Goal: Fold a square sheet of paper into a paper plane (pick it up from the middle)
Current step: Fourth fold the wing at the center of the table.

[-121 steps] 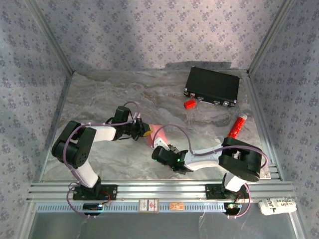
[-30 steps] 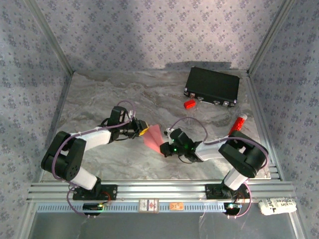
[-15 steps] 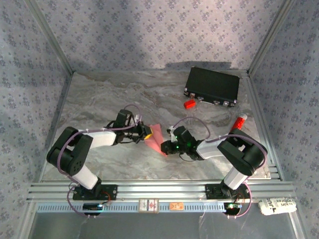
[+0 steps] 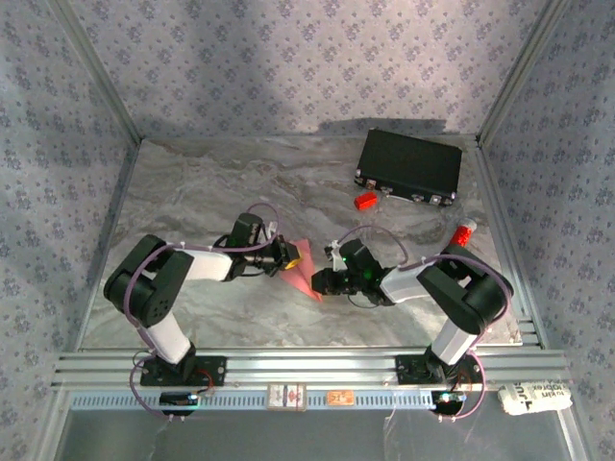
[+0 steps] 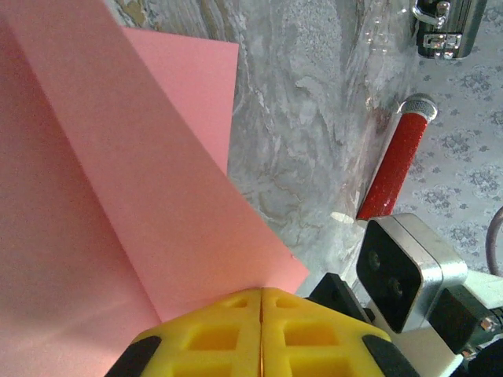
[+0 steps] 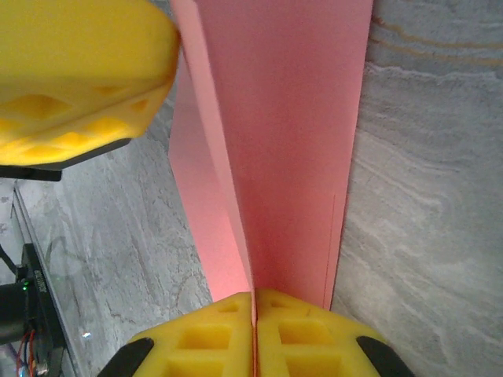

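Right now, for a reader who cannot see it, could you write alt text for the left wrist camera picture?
The left gripper, its yellow jaws shut, presses against a folded pink sheet of paper that spreads up and to the left. Beyond it lie a grey marbled table, a red tube and the corner of a black case.

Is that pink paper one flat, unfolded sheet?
No, the pink paper is folded along a crease, with its layers pinched between the closed fingers of the right gripper.
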`<state>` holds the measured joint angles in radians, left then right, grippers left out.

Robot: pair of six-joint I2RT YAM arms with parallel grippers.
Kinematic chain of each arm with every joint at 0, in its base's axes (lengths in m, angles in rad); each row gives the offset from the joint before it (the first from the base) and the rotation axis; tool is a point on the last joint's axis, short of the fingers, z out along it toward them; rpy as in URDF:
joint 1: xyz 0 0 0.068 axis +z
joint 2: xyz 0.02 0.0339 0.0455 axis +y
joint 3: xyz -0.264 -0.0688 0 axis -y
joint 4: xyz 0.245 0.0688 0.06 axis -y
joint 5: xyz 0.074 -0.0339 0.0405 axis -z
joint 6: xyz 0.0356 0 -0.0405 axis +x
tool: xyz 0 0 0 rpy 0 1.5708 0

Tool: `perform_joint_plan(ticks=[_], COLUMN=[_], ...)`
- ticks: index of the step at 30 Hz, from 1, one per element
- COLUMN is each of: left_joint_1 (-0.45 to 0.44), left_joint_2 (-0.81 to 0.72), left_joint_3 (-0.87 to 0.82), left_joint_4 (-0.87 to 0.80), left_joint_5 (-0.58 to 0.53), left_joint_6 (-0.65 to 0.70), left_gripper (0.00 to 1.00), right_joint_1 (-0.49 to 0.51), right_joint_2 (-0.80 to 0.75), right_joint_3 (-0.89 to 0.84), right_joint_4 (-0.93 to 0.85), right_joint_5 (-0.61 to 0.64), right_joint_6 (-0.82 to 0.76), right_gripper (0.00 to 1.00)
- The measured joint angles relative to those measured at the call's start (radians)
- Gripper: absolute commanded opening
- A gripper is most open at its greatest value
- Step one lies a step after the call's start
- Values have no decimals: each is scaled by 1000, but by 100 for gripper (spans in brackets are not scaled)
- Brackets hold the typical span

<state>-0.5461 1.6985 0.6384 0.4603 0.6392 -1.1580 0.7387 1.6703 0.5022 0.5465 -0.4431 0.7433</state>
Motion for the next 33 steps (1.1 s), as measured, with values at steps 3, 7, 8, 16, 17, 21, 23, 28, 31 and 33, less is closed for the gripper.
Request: perform_joint_plan(ticks=[3,7,8,16,17,21,23,28,31,33], left_joint_1=[0,0,0,0,0,-6,-6,-6,-6,-6], left_joint_2=[7,23,28,61,64,76,77,79,79,86], left_joint_3=[0,10,13,21,21,22,23,36,43,48], left_joint_4=[13,17,18,21,22,23,23,22,21,17], left_joint_5=[-2,-5,-5,-10,-12,-20,-24,-24,-24,-24], left_joint_6=[-4,-5,-6,-6,-6,-3,-3,2,8,10], left_gripper=[8,8,8,8,7,8,8,8,7,7], right_joint_1=[-5,-13,-15,-24,-24,-31,-34,-39,-39,-39], right_joint_2=[6,11,13,16,17,23,26,28,28,30], right_joint_3=[4,9,11,24,27,41,46,53,56,59], right_joint_4=[0,-5,-9,-31,-36,-58,-68,-80,-88,-93], right_joint_5=[-17,-34,-38,-60,-64,-79,-87,-94,-95,-96], right_joint_6=[2,8,9,13,13,25,28,36,39,40], right_gripper=[10,10,10,11,11,12,11,11,11,11])
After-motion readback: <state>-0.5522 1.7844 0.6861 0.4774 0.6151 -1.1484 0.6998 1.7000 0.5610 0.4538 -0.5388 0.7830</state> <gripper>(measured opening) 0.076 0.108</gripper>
